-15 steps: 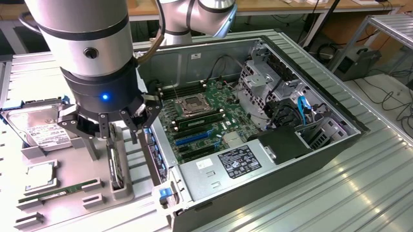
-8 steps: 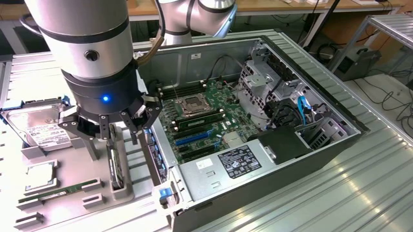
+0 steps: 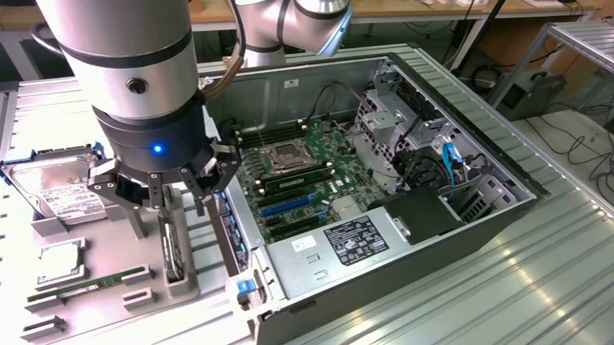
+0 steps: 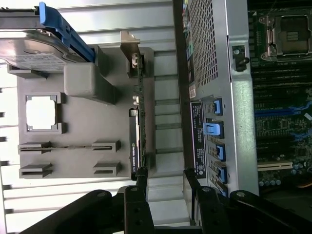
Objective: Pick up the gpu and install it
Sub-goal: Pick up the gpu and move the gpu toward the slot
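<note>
Your gripper (image 3: 169, 200), fingers part open, hangs beside the open computer case (image 3: 461, 244) (laid flat, so its slots face up), over the grey tray (image 3: 115, 295). A slot there props the gpu (image 3: 172, 248) on edge just below, thin top edge offered for pinching.

A silver-grey Universal Robots arm (image 3: 115, 29) ringed by a black band (image 3: 129, 57); a blue light (image 3: 157, 149) glows on its black wrist housing (image 3: 144, 126), just above the black multi-link gripper (image 3: 177, 203).
</note>
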